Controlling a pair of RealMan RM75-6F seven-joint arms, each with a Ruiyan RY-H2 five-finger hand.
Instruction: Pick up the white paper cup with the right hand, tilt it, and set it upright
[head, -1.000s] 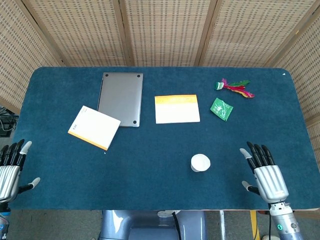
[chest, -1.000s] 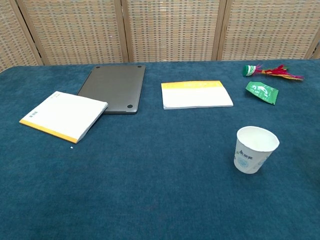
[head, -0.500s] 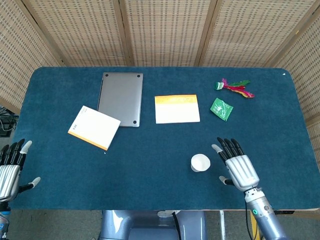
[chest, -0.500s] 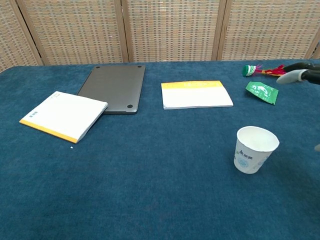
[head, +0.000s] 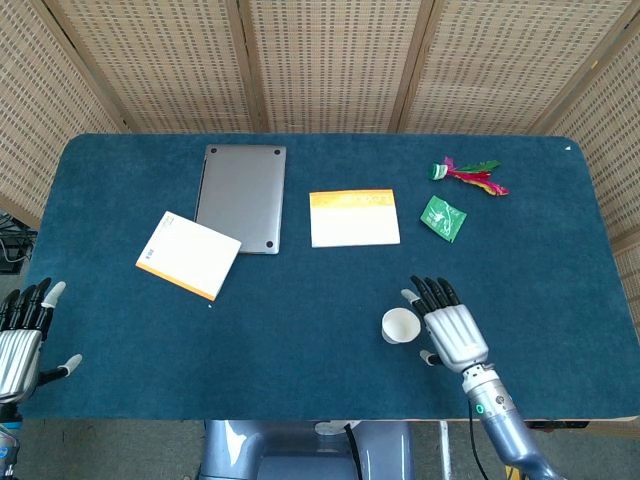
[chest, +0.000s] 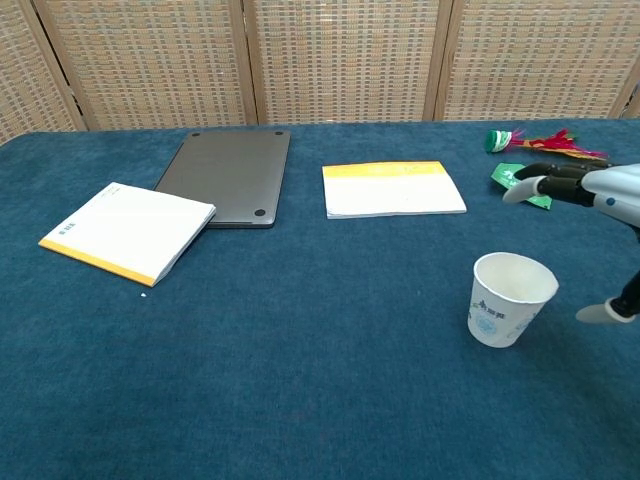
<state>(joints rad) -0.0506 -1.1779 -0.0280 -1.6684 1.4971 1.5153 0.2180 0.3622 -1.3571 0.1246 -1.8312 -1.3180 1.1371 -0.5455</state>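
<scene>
On blue table (head: 300, 340), white paper cup (chest: 510, 298), upright

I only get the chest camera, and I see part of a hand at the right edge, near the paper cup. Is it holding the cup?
Observer: No. In the head view the right hand is just right of the cup, fingers spread, holding nothing.
Visitor: And the other hand? I see none.
Observer: The left hand is by the near left corner of the table, open and far from the cup.
</scene>
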